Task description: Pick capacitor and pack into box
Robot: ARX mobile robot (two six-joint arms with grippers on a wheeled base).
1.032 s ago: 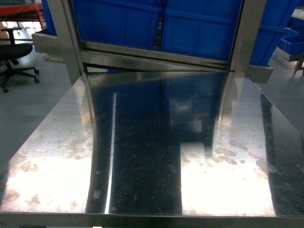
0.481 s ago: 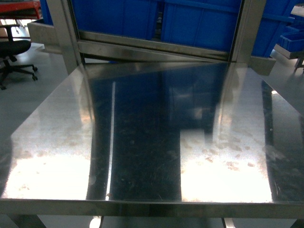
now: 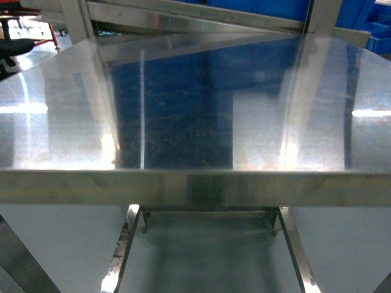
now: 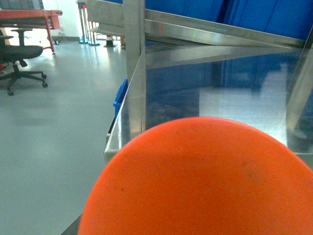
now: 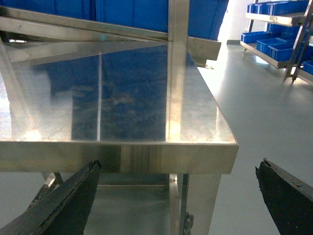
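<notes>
Basically nothing packed yet: no box in view, steel table (image 3: 201,122) only; right claw (image 5: 178,196) spread wide & holding nothing, left claw closed on the orange capacitor (image 4: 200,181)

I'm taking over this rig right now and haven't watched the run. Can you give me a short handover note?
Right gripper: jaws wide open, empty, held low in front of the steel table's front edge.
Left gripper: holding the capacitor; its orange rounded shape fills the left wrist view.
Job's things: capacitor in the left gripper, no box in any view. The table top shows only reflections; blue bins sit on the rack behind it.
Done: nothing packed that can be seen.
Left: find the box, pack.
</notes>
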